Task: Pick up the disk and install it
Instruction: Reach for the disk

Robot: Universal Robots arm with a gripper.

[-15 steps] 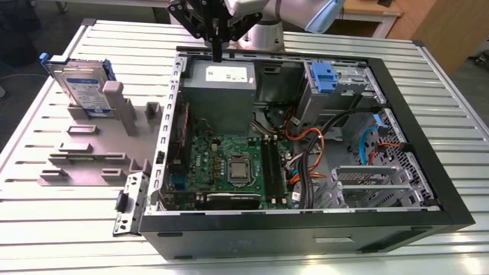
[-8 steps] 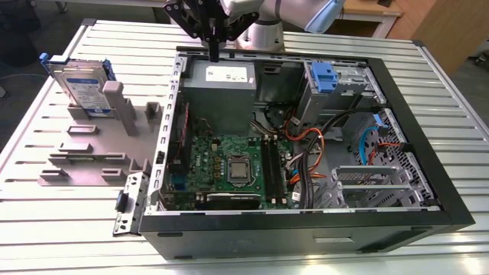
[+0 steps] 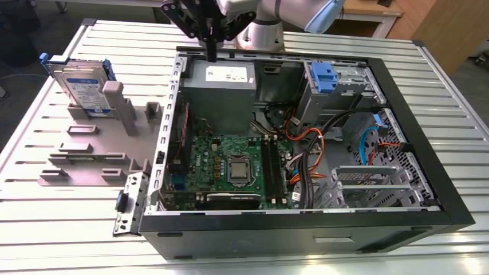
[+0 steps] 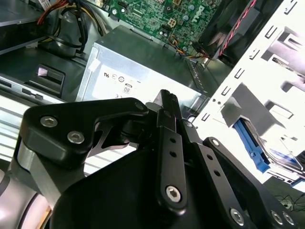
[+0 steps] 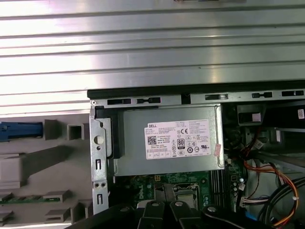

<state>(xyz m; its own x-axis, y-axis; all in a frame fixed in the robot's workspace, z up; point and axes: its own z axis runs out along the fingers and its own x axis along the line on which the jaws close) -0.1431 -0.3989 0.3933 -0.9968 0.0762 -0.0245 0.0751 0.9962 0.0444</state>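
Blue-framed silver disk (image 3: 82, 87) upright in grey rack (image 3: 95, 150)

Open black tower computer case (image 3: 306, 226) lies on slatted aluminium table (image 3: 68, 240). Inside: grey metal box with white sticker (image 3: 220, 97), green motherboard (image 3: 217, 157), silver metal cage (image 3: 351, 86) bearing blue latch. Grey plastic fixture (image 3: 91, 146) sits beside the case, on the exterior view's left.

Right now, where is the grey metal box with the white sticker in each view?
Exterior view: the grey metal box lies at the case's far end, near the gripper.
Second wrist view: the box lies just beyond the gripper's tip, before the motherboard.
First wrist view: the box sits between the case's black rim and the motherboard.
Shared landmark: the green motherboard beside it.
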